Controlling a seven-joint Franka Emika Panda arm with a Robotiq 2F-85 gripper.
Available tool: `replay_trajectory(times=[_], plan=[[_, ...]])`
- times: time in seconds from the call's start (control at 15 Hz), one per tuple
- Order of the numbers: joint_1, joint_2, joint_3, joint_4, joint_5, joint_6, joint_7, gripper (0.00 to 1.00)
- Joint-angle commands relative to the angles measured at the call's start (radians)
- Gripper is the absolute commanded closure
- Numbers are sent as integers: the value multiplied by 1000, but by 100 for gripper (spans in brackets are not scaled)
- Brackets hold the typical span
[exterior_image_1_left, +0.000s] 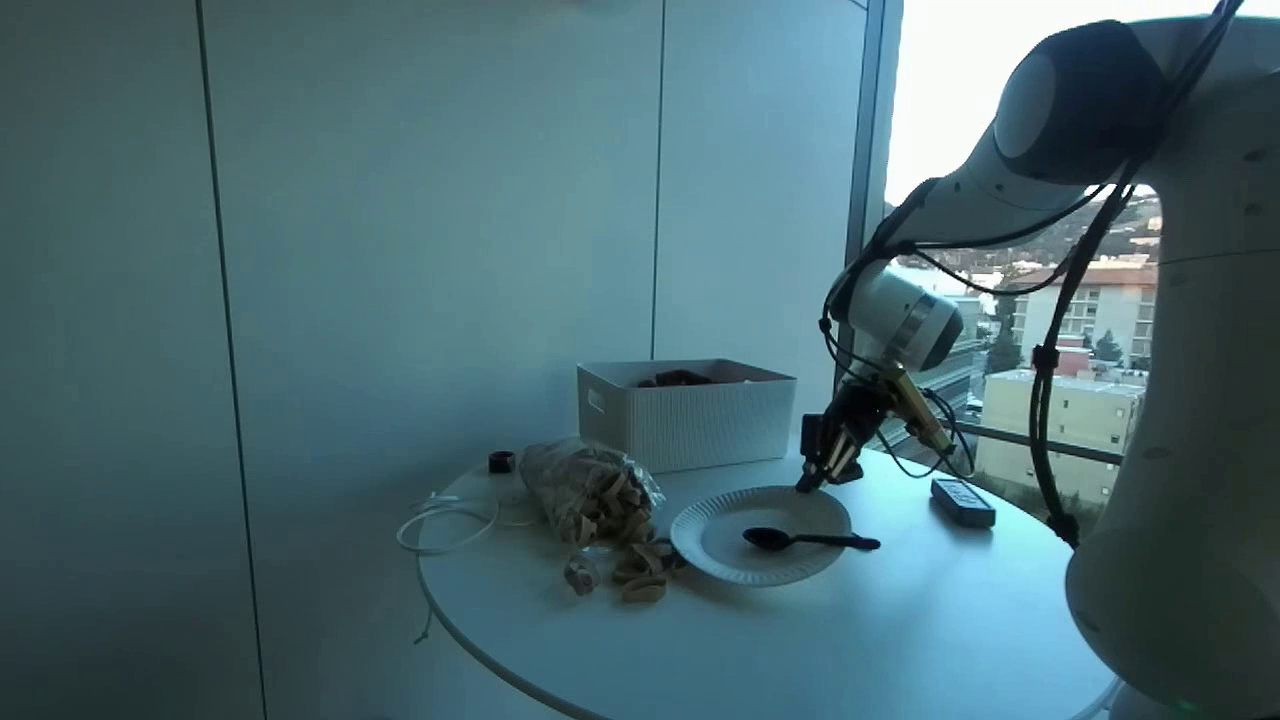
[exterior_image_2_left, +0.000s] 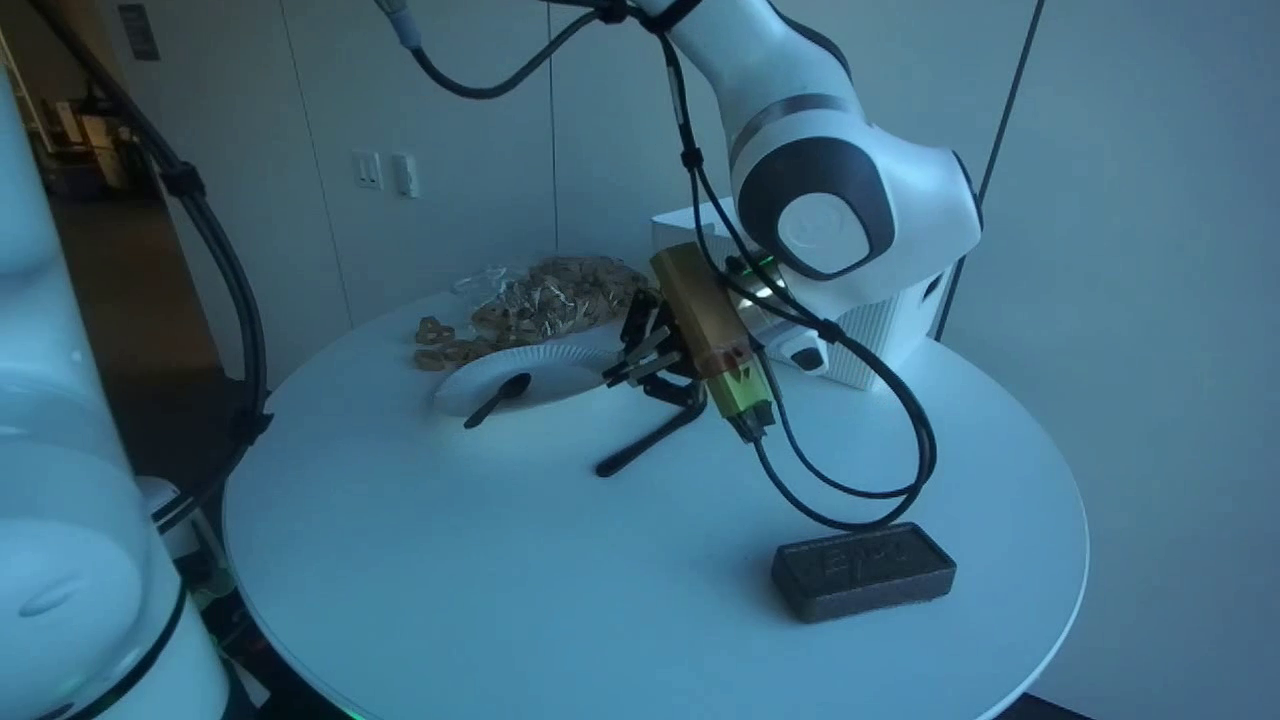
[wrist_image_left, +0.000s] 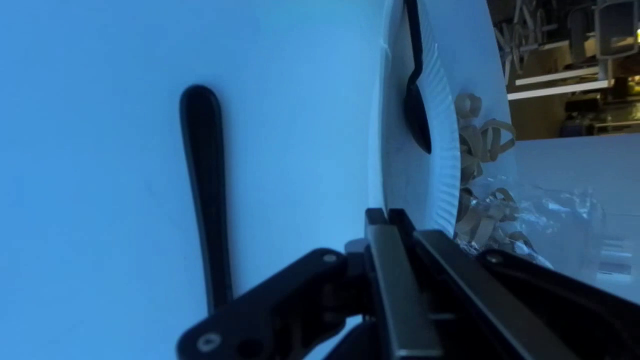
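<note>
My gripper (exterior_image_1_left: 808, 484) is at the rim of a white paper plate (exterior_image_1_left: 692, 545) on the round table. In the wrist view, the fingertips (wrist_image_left: 386, 216) are nearly together, with the plate's rim (wrist_image_left: 378, 165) beyond them. The gripper also shows at the plate's edge in an exterior view (exterior_image_2_left: 614, 376). A black spoon (exterior_image_1_left: 768, 539) lies on the plate with its handle over the rim. A black utensil handle (exterior_image_2_left: 645, 447) lies on the table beside the gripper; its other end is hidden behind the gripper. It also shows in the wrist view (wrist_image_left: 206, 185).
A clear bag of tan curled pieces (exterior_image_1_left: 590, 485) lies beside the plate, with loose pieces (exterior_image_1_left: 643, 588) near it. A ribbed white box (exterior_image_1_left: 710, 425) stands behind. A dark block (exterior_image_2_left: 865, 575) lies near the table's edge. A pale cord (exterior_image_1_left: 445, 548) hangs over the edge.
</note>
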Motion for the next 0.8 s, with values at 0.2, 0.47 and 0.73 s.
replay_trajectory(times=[0.2,0.47,0.73], plan=[[-35,43,21,124,74,-40,69,93],[-37,73,27,150,66,-44,103,60],[-43,103,36,162,66,-48,152,29]])
